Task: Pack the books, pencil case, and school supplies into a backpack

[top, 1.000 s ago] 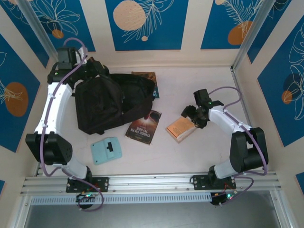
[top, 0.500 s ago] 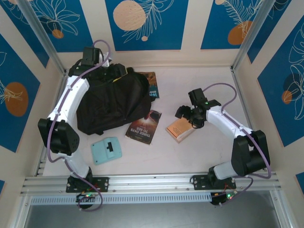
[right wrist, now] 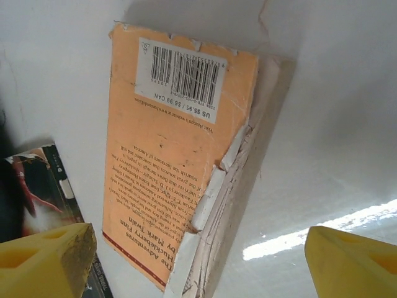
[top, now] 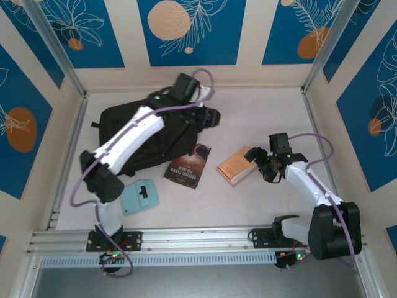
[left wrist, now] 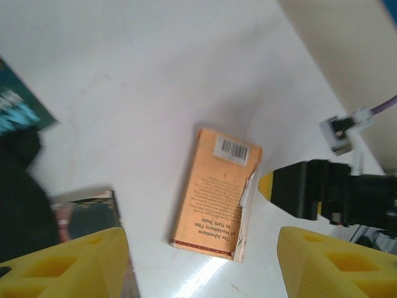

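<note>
On the table (top: 267, 112), just beside our right gripper (top: 260, 161), the orange book (top: 237, 167) lies flat with its back cover up, well apart from the backpack (top: 118, 124). That gripper's jaws stand wide and empty above the book, and our left gripper (top: 208, 117), over the backpack's right end, is likewise parted with nothing in it. We judge the book light, thick and fairly stiff, its spine edge torn and flaky. We would pinch across its narrow width on the sounder side, minding that it may slide.
</note>
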Controlling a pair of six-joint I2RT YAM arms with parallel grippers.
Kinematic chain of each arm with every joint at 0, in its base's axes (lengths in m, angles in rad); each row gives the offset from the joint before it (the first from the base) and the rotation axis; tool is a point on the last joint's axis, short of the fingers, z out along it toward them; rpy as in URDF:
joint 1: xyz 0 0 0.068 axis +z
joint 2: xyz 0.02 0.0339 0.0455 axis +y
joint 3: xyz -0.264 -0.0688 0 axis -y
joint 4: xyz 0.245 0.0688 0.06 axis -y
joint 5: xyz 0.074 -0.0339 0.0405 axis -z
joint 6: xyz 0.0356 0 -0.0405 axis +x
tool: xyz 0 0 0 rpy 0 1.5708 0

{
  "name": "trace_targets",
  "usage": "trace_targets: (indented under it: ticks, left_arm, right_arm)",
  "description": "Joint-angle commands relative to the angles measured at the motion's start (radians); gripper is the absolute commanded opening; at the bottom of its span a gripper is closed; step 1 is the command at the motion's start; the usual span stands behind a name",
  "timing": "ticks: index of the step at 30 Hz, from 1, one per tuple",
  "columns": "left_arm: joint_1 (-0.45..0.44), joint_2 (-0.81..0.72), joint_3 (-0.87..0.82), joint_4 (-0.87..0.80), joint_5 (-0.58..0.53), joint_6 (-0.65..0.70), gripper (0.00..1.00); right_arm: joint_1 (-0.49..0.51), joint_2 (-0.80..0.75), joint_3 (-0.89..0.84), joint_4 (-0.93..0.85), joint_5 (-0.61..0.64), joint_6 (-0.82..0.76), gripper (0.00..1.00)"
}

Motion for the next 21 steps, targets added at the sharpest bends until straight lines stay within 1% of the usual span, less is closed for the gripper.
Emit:
trace_targets:
  ticks: [1, 4, 8, 12, 17, 21]
  left_arm:
    - [-0.046, 0.15, 0.005, 0.022, 0.061, -0.035, 0.64]
    - [-0.069, 0.265, 0.039, 0.053, 0.127, -0.061, 0.65]
    - [-0.09, 0.398, 0.12, 0.015, 0.117, -0.06, 0.65]
    - [-0.102, 0.468, 0.125, 0.014, 0.14, -0.074, 0.65]
    - [-0.138, 0.494, 0.074, 0.045, 0.222, -0.089, 0.65]
    - [-0.156, 0.454, -0.016, 0.098, 0.312, -0.098, 0.62]
  right_arm:
    - [-0.007, -0.033, -0.059, 0.109, -0.072, 0.055, 0.87]
    - [-0.01, -0.04, -0.102, 0.154, -0.101, 0.063, 0.86]
    - [-0.032, -0.032, -0.139, 0.183, -0.125, 0.066, 0.85]
    - [-0.062, -0.007, -0.157, 0.2, -0.149, 0.061, 0.83]
    - [-0.091, 0.05, -0.159, 0.246, -0.213, 0.055, 0.8]
    - [-0.096, 0.086, -0.15, 0.257, -0.245, 0.037, 0.79]
